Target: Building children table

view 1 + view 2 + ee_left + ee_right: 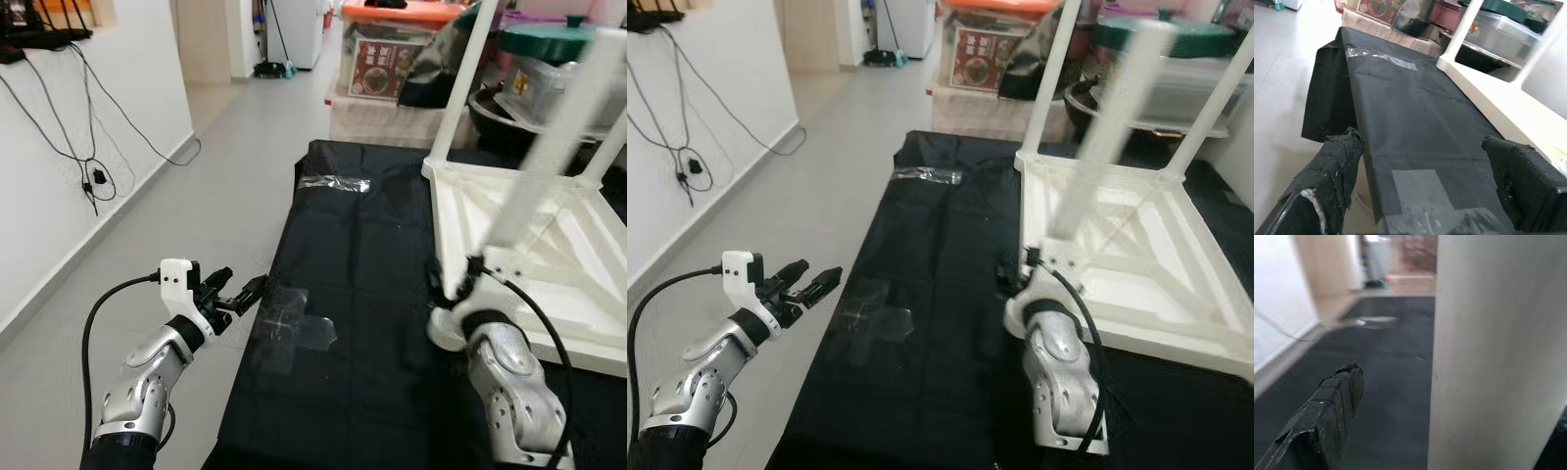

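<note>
Fingers (1334, 171) of my left gripper (233, 290) are standing wide apart with nothing between them, hovering at the lower left of the head view, just off the left edge of the black sheet (362, 323) and over the grey floor (196, 176). I'm watching clear tape patches (294, 328) lying on the sheet right beside that gripper, and another strip of tape (335, 183) sitting further up near the sheet's far end. My right gripper (1019, 269) is sitting at the lower centre-right of the head view, pressed up to the near corner of the white children's table (549, 255), which is lying upside down on the sheet at the right of the frame. One blurred table leg (554, 147) is rising diagonally from that corner, and in the right wrist view the leg is running straight up between a black finger (1332, 416) on one side and a dark edge at the far side, so I'm reading the fingers as wide open. Two more legs (460, 83) are standing up at the far corners. Storage boxes (392, 59) are crowding the top right behind the table, and cables (88, 166) are hanging on the white wall at the upper left.
</note>
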Motion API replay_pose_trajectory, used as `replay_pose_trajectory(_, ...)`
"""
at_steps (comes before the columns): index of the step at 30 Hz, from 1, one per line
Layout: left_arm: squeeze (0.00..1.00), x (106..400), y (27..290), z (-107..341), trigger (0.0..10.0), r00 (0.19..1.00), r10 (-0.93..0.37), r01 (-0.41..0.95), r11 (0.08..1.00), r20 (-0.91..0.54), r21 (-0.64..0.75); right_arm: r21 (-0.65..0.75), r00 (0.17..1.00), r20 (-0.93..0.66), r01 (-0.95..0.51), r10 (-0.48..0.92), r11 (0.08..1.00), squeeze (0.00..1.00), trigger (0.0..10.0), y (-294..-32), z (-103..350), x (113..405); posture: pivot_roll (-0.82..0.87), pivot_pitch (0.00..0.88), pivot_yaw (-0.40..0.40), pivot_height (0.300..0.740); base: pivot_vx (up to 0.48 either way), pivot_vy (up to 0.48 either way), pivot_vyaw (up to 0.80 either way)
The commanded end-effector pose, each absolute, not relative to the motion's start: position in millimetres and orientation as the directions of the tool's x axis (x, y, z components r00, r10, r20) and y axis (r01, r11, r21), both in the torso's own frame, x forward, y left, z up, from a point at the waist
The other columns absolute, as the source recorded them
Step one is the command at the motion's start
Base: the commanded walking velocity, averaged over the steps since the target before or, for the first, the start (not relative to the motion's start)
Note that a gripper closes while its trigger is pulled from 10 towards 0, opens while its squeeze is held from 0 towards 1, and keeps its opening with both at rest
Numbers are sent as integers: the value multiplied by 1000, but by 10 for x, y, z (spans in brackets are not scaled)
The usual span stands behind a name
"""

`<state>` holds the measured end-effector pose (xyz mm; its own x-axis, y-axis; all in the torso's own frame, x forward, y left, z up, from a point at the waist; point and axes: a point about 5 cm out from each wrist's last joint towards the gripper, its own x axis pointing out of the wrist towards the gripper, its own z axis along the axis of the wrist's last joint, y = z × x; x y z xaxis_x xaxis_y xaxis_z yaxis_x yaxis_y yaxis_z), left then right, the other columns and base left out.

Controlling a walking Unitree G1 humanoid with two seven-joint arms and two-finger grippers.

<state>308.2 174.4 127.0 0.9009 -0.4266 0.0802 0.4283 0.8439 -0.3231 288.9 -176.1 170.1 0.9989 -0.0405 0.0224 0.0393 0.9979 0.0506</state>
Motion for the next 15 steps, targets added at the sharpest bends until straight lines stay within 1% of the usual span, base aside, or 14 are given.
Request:
replay_pose_trajectory(1, 0, 3078, 1752, 1259, 10000, 903, -424, 423, 845, 72, -327, 24, 994, 72, -86, 84, 996, 1000, 10000, -1576, 1797, 2841, -108, 0, -51, 740, 0, 0, 0)
replay_pose_trajectory(2, 0, 3078, 1752, 1259, 10000, 903, -424, 423, 845, 72, -327, 24, 994, 72, -86, 84, 996, 1000, 10000, -1576, 1797, 2841, -108, 0, -51, 740, 0, 0, 0)
replay_pose_trajectory(3, 0, 3079, 1752, 1260, 10000, 903, -424, 423, 845, 73, -327, 10, 989, 78, -128, 127, 992, 1000, 10000, -1517, 1823, 2822, -108, 0, -51, 740, 0, 0, 0)
replay_pose_trajectory(4, 0, 3079, 1752, 1260, 10000, 903, -424, 423, 845, 73, -327, 10, 989, 78, -128, 127, 992, 1000, 10000, -1517, 1823, 2822, -108, 0, -51, 740, 0, 0, 0)
replay_pose_trajectory(6, 0, 3081, 1747, 1260, 10000, 903, -424, 423, 845, 73, -327, -22, 969, 85, -231, 232, 973, 1000, 10000, -1399, 1841, 2774, -109, 0, -51, 740, 0, 0, 0)
replay_pose_trajectory(9, 0, 3081, 1745, 1260, 10000, 903, -424, 423, 845, 74, -327, -27, 961, 88, -261, 262, 965, 1000, 10000, -1375, 1846, 2753, -109, 0, -51, 740, 0, 0, 0)
replay_pose_trajectory(11, 0, 3082, 1745, 1260, 10000, 902, -424, 424, 844, 74, -328, -52, 942, 104, -315, 319, 948, 1000, 10000, -1352, 1876, 2714, -113, 0, -49, 740, 0, 0, 0)
replay_pose_trajectory(15, 0, 3079, 1748, 1260, 10000, 902, -425, 425, 844, 74, -328, -65, 944, 95, -311, 316, 948, 1000, 10000, -1382, 1874, 2709, -119, 0, -44, 740, 0, 0, 0)
